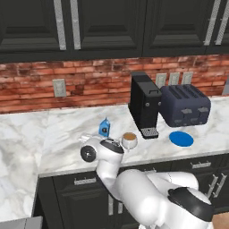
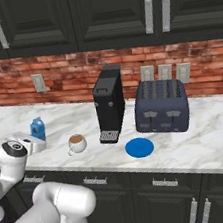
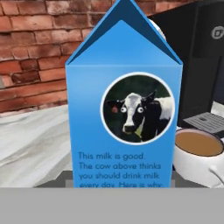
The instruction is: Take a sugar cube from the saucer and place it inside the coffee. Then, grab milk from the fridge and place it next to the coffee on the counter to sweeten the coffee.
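On counter [image 2: 199, 141], milk [image 3: 124, 105] upright beside coffee [image 3: 199, 151], gable up.

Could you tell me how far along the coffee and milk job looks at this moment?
Apparently nearly finished. The saucer lies bare, with no sugar cube on it, so the cube has probably gone into the coffee, though I cannot make it out there. The milk stands upright on the counter just beside the coffee. The gripper is at the carton; whether it has let go is unclear. Left: release and withdraw.

The milk [image 3: 124, 113] stands upright just beside the coffee [image 3: 199, 151].
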Tool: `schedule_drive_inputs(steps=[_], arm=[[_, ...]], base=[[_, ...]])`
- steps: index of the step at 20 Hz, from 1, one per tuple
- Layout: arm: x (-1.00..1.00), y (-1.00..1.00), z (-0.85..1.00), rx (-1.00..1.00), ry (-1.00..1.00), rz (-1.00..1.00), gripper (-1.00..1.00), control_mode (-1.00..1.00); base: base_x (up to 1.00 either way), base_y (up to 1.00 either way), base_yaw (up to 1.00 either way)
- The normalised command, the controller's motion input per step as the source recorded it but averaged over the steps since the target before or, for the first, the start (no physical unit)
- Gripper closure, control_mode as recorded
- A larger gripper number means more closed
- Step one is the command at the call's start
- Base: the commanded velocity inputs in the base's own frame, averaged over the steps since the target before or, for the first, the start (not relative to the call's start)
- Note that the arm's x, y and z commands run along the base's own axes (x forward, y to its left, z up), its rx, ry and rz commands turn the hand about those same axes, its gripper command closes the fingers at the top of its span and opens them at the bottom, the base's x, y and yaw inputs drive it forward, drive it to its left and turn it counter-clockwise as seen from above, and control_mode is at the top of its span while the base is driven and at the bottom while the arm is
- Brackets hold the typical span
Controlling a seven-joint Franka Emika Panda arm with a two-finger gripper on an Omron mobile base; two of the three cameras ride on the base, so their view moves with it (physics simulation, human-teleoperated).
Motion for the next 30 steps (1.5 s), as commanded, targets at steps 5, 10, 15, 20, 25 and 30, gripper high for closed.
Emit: schedule_drive_inputs(steps=[5,10,15,20,25,30], arm=[[0.21,-0.08,-0.25,0.0,0.0,-0.06,1.0,-1.0],[0.2,-0.11,-0.28,0.0,0.0,-0.04,1.0,-1.0],[0.24,-0.04,-0.27,-0.01,0.0,-0.03,1.0,-1.0],[0.31,0.0,-0.25,-0.05,0.0,-0.01,1.0,-1.0],[0.27,0.0,-0.21,-0.08,-0.02,-0.01,1.0,-1.0],[0.25,0.0,-0.22,-0.1,-0.05,-0.01,1.0,-1.0]], base=[[0.0,0.0,0.0],[0.0,0.0,0.0],[0.0,0.0,0.0],[0.0,0.0,0.0],[0.0,0.0,0.0],[0.0,0.0,0.0]])
